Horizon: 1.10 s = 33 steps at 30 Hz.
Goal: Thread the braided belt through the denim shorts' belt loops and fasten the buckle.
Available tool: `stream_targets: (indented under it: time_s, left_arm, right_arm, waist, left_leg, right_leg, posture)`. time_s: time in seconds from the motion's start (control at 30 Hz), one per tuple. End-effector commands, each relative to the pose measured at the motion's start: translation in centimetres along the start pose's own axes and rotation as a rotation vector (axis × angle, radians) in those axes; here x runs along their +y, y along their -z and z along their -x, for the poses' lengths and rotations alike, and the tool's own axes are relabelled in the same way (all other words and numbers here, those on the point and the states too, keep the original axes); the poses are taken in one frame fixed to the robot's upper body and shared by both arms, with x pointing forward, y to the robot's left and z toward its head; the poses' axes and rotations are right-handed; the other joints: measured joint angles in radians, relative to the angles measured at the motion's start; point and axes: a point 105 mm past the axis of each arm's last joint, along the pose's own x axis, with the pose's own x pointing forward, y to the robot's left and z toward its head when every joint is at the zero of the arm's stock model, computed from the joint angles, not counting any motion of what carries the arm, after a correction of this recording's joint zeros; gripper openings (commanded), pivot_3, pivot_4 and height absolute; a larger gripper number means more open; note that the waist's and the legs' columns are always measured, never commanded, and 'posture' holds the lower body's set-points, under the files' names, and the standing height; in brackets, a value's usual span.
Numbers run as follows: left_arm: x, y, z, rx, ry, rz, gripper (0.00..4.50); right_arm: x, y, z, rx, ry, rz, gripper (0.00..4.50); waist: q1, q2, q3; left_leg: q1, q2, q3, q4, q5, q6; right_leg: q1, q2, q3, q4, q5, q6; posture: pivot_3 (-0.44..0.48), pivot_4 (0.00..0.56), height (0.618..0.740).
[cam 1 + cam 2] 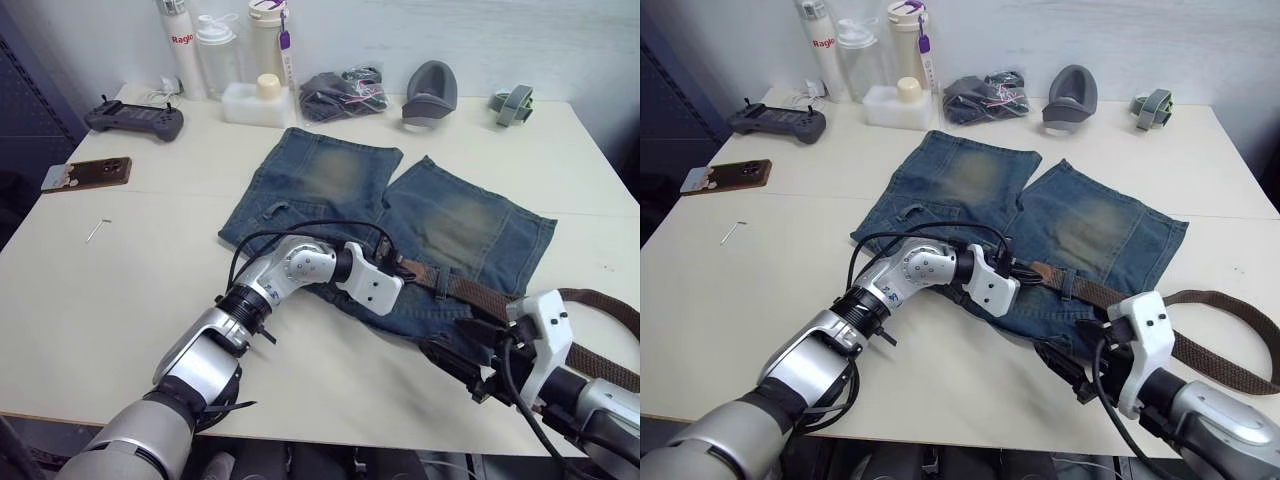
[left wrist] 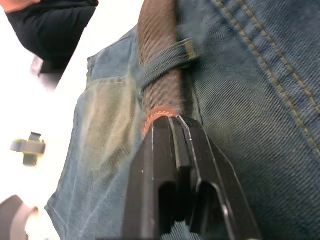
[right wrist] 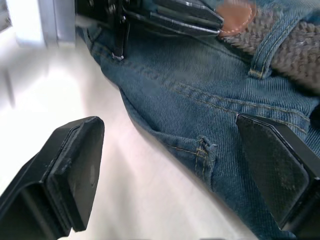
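One belt loop [image 2: 167, 59] already carries the braided belt [image 1: 470, 290] across the waistband of the denim shorts [image 1: 340, 185], flat on the table [image 1: 120, 280]. Left gripper [image 2: 172, 125] clamped on the belt's tan tip — fingers together. Right gripper [image 3: 170, 165] spread wide over the waistband edge, holding nothing — belt trails off past it.

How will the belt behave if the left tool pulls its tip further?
The belt is probably floppy: its free length curves loosely over the table. It may drag in the loop, which sits snug around it. The shorts may bunch.
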Motion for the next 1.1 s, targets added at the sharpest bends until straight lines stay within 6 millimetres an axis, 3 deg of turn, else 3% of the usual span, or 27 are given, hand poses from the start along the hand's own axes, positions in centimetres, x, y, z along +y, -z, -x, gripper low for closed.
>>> stream_targets:
  time_s: [0.03,0.17,0.27,0.4,0.47,0.53,0.73,0.83,0.97,1.1]
  left_arm:
    - [0.4,-0.5,0.3,-0.025,-0.018,0.067,0.06]
    - [1.6,-1.3,0.7,-0.052,-0.047,0.126,0.06]
    - [2.5,-1.6,1.0,-0.060,-0.064,0.157,0.00]
    - [3.1,-1.6,1.4,-0.050,-0.069,0.171,0.00]
    - [3.1,-1.4,1.5,-0.044,-0.066,0.181,0.00]
    - [3.0,-1.4,1.5,-0.041,-0.063,0.192,0.00]
    - [3.0,-1.6,1.7,-0.063,-0.073,0.159,0.00]
    - [2.7,-1.4,1.4,-0.048,-0.071,0.102,0.89]
    - [1.4,-0.7,1.0,-0.004,-0.008,-0.014,2.59]
    - [1.4,0.3,0.9,0.053,-0.011,-0.042,2.59]
  right_arm:
    - [2.8,-1.5,0.0,-0.071,-0.081,0.132,4.50]
    - [1.6,-2.0,-0.8,-0.076,-0.019,0.203,4.50]
    - [0.4,-0.6,-1.7,-0.006,0.026,0.219,3.76]
    - [0.0,0.7,-2.3,0.019,0.039,0.180,1.80]
    - [-1.3,1.8,-2.4,0.055,0.097,0.173,0.78]
    - [-2.5,2.9,-2.4,0.098,0.155,0.163,0.10]
    - [-2.2,3.3,-3.0,0.085,0.136,0.137,0.10]
    - [-1.9,3.6,-3.2,0.086,0.126,0.133,0.00]
    - [-1.6,3.8,-3.3,0.086,0.123,0.127,0.00]
    - [-1.6,3.9,-3.3,0.083,0.130,0.122,0.00]
  waist:
    - [0.000,0.000,0.000]
    - [0.001,0.000,0.000]
    - [0.003,0.000,0.000]
    - [0.004,0.000,0.000]
    - [0.004,0.000,0.000]
    - [0.004,0.000,0.000]
    - [0.001,0.001,0.000]
    - [0.000,0.001,0.000]
    - [-0.001,0.000,-0.001]
    - [-0.001,-0.001,-0.001]
  left_leg:
    - [0.000,0.000,0.000,0.000,0.000,0.000]
    - [0.000,0.000,0.000,0.000,0.000,0.000]
    - [0.000,0.000,0.000,0.000,0.000,0.000]
    - [-0.001,0.000,0.000,0.000,0.000,0.000]
    - [-0.001,0.000,0.000,0.000,0.000,0.000]
    - [-0.001,0.000,0.000,0.000,0.000,0.000]
    - [0.000,0.000,0.000,0.000,0.000,0.000]
    - [0.001,0.000,0.000,0.000,0.000,0.000]
    - [0.001,0.000,0.001,0.000,0.000,0.000]
    - [0.001,0.000,0.001,0.000,0.000,0.000]
  right_leg:
    - [0.000,0.000,0.000,0.000,0.000,0.000]
    - [0.000,0.000,0.000,0.000,0.000,0.000]
    - [0.000,0.000,0.000,0.000,0.000,0.000]
    - [0.000,-0.001,0.000,0.000,0.000,0.000]
    - [0.000,-0.001,0.000,0.000,0.000,0.000]
    - [0.000,-0.001,0.000,0.000,0.000,0.000]
    - [0.000,-0.001,0.000,0.000,0.000,0.000]
    - [0.000,-0.001,0.000,0.001,0.000,0.000]
    - [0.000,0.000,0.001,0.001,0.000,0.000]
    - [0.000,0.000,0.001,0.001,0.000,0.000]
  posture:
    - [0.000,0.150,0.656]
    - [0.000,0.150,0.656]
    - [0.000,0.150,0.656]
    - [0.000,0.150,0.656]
    - [0.000,0.150,0.656]
    - [0.000,0.150,0.656]
    - [0.000,0.150,0.656]
    - [0.000,0.150,0.656]
    - [0.000,0.150,0.656]
    - [0.000,0.150,0.656]
